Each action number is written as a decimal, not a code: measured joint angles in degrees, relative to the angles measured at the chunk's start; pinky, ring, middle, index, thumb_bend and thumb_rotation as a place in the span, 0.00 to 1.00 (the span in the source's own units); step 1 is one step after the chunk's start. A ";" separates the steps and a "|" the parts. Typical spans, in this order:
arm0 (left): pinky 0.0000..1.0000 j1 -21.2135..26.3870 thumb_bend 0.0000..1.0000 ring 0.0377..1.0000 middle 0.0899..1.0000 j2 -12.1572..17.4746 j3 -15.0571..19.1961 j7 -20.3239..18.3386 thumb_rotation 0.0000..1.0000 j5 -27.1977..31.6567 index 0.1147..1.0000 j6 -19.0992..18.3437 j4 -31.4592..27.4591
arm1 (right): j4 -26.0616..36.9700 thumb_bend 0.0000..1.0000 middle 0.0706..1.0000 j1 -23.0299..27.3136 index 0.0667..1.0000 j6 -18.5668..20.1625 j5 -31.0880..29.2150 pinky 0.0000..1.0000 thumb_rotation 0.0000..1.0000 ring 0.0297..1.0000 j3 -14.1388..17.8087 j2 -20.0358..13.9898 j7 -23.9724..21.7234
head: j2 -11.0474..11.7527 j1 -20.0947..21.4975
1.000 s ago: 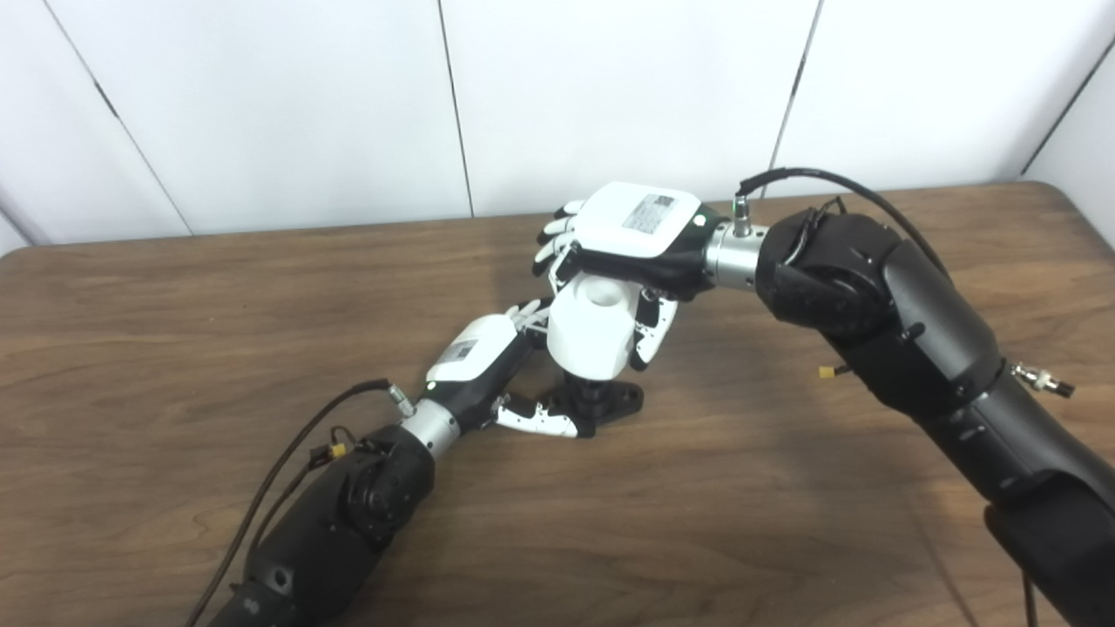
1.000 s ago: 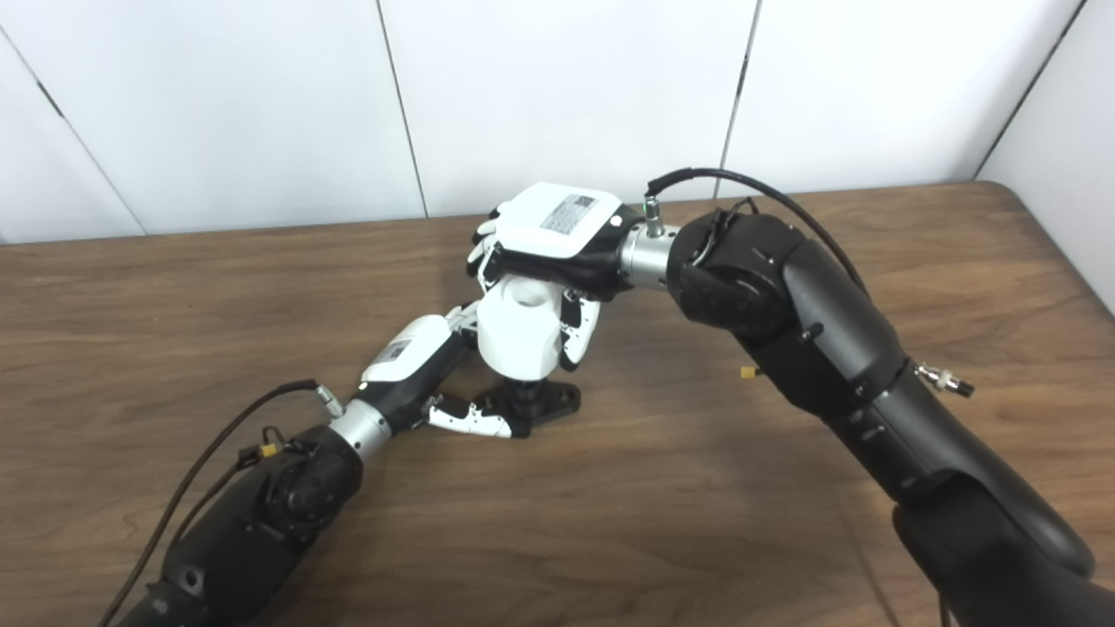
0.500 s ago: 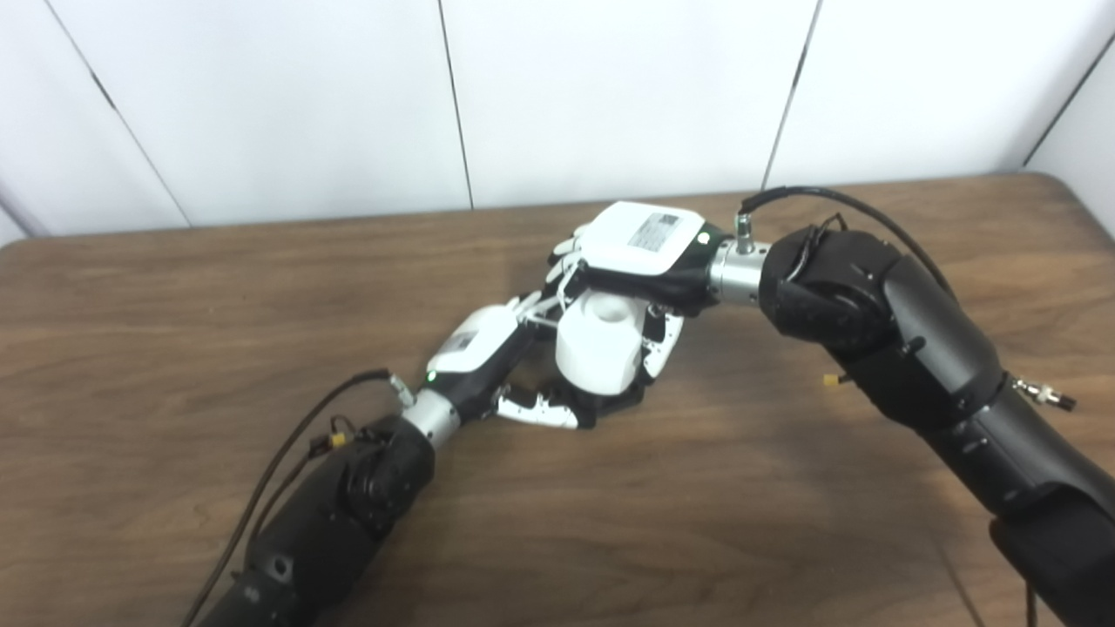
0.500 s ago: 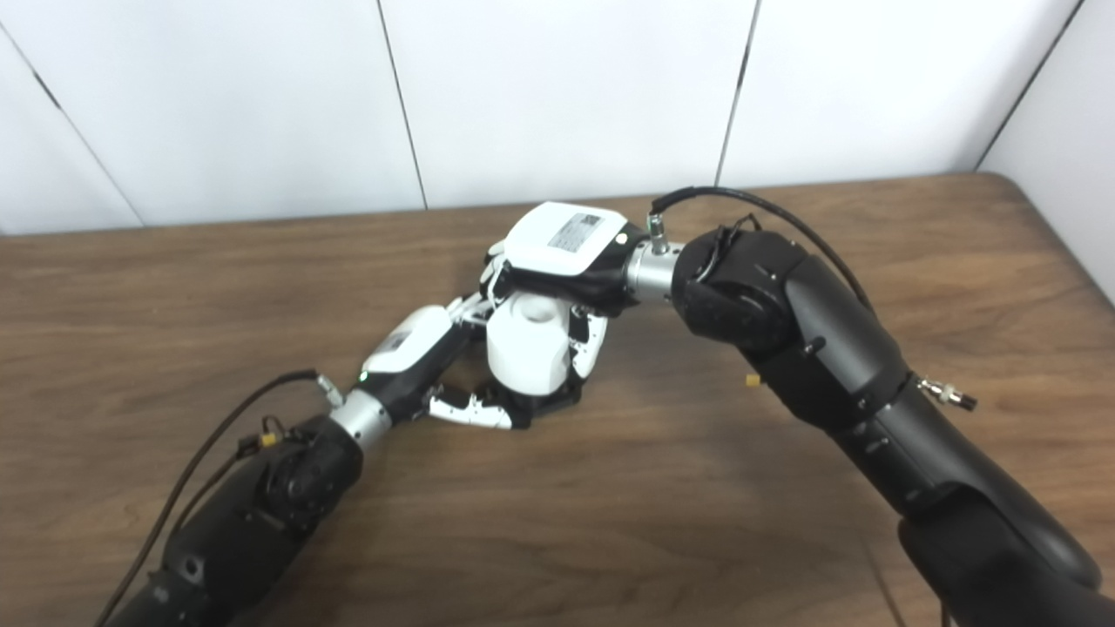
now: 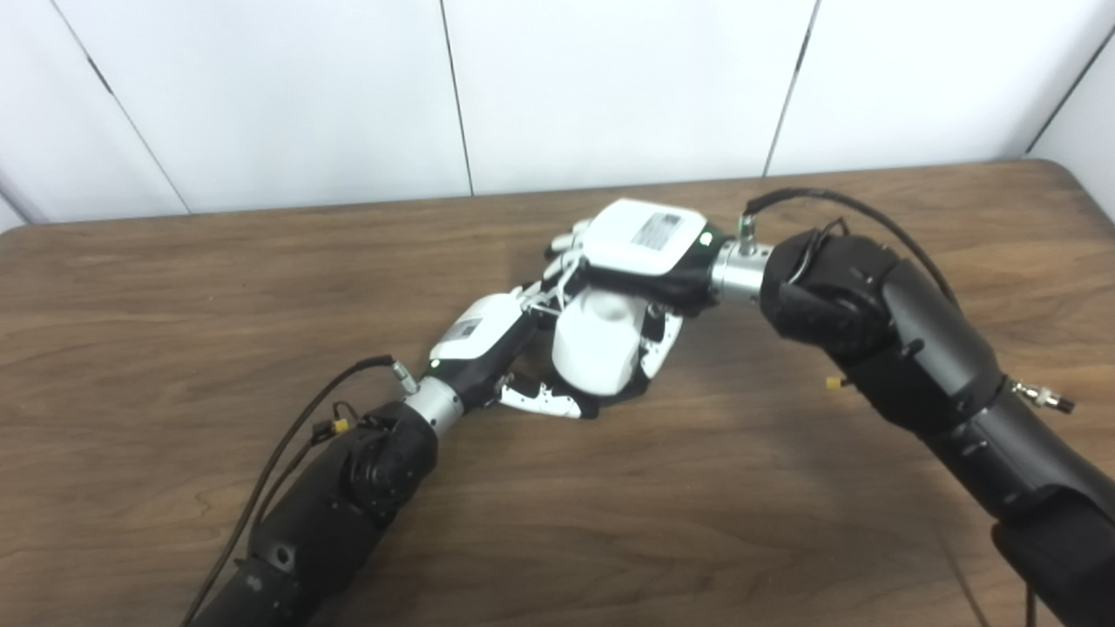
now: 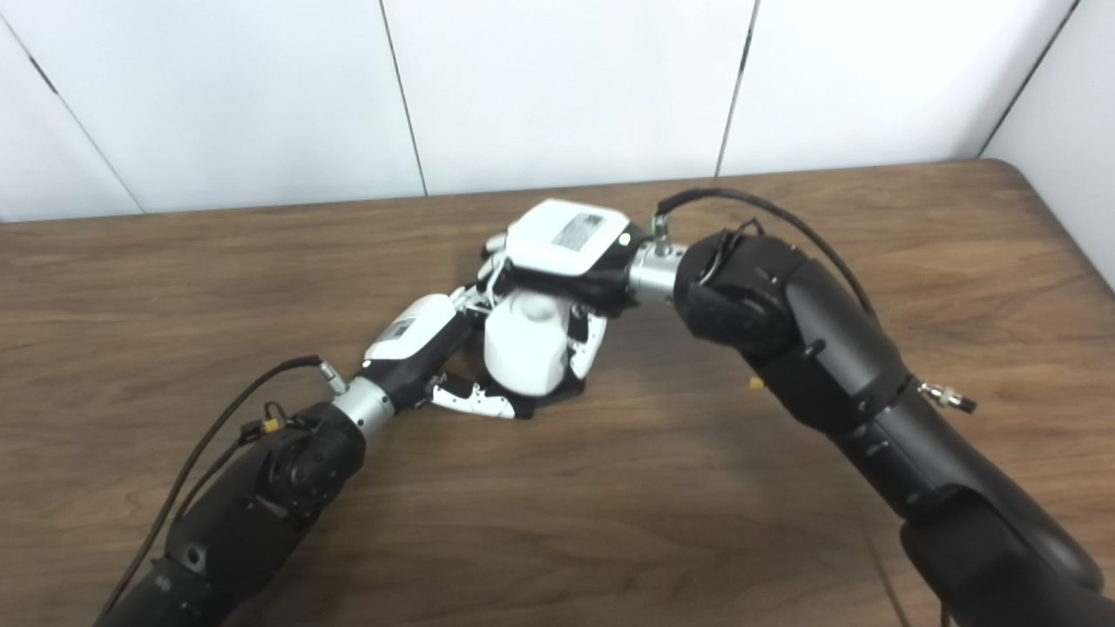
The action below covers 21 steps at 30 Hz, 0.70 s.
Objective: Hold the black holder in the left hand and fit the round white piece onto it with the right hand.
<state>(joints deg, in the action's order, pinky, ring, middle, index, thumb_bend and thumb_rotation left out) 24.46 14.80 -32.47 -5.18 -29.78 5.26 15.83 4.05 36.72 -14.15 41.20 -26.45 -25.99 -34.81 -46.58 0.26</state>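
Note:
The round white piece (image 5: 598, 342) sits low over the black holder (image 5: 631, 394), which rests on the table and is almost wholly hidden under it. My right hand (image 5: 640, 252) is shut on the white piece from above, fingers down both its sides. My left hand (image 5: 488, 344) reaches in from the lower left, its fingers around the holder's base beneath the piece. Both hands also show in the right eye view, right (image 6: 562, 248) and left (image 6: 422, 335).
The brown wooden table (image 5: 174, 287) spreads all round the hands. White wall panels stand behind its far edge. A black cable (image 5: 296, 435) loops off my left forearm, another (image 5: 827, 196) off my right wrist.
My right hand has lowered the white piece down onto the black holder; the holder's stem, visible a second ago, is now covered. The camera has tilted slightly.

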 measured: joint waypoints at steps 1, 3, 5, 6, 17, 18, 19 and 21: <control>1.00 0.00 0.52 1.00 0.95 -0.02 0.00 -0.01 0.06 0.00 0.41 -0.05 0.00 | 0.00 0.52 0.80 0.00 0.45 0.00 0.02 0.91 0.14 0.90 -0.01 -0.03 0.01 | -0.09 -0.17; 1.00 -0.02 0.52 1.00 0.95 -0.06 0.00 -0.01 0.06 -0.01 0.41 -0.13 0.00 | 0.00 0.52 0.80 0.00 0.45 0.00 0.05 0.93 0.14 0.90 -0.13 0.00 0.08 | -0.17 -0.09; 1.00 -0.02 0.52 1.00 0.95 -0.07 0.00 -0.01 0.06 -0.03 0.41 -0.15 0.00 | -0.02 0.52 0.80 0.00 0.45 -0.07 0.11 0.93 0.14 0.90 -0.26 0.07 0.24 | -0.09 0.00; 1.00 -0.02 0.52 1.00 0.96 -0.07 0.00 -0.01 0.06 -0.04 0.41 -0.17 0.00 | -0.07 0.52 0.81 0.00 0.45 -0.27 0.09 0.94 0.14 0.90 -0.31 0.13 0.33 | -0.09 0.09; 1.00 -0.02 0.52 1.00 0.96 -0.09 0.00 -0.01 0.06 -0.44 0.42 -0.34 0.01 | -0.38 0.52 0.81 0.26 0.45 -1.40 1.25 0.96 0.15 0.92 -1.33 0.70 -0.04 | 0.00 0.00; 1.00 -0.03 0.52 1.00 0.96 -0.10 0.00 -0.01 0.06 -0.44 0.41 -0.34 0.00 | -0.08 0.69 0.86 0.26 0.64 -0.61 1.30 0.93 0.18 0.92 -1.29 0.74 -0.59 | 0.00 0.00; 1.00 -0.03 0.52 1.00 0.96 -0.11 0.00 -0.01 0.06 -0.44 0.41 -0.34 0.00 | 0.74 0.76 0.91 0.25 0.80 0.88 1.79 0.91 0.21 0.93 -1.20 0.87 -1.33 | 0.00 0.09; 1.00 -0.03 0.52 1.00 0.96 -0.13 0.00 -0.01 0.06 -0.44 0.41 -0.32 0.01 | 2.23 0.88 0.97 0.13 0.95 3.48 3.17 0.87 0.23 0.93 -1.30 1.25 -3.06 | 0.35 0.17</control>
<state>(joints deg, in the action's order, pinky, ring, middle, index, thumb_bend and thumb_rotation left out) 24.42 14.67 -32.48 -5.19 -30.23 4.94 15.84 6.28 36.85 -10.68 44.37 -27.75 -24.74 -37.87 -46.23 0.44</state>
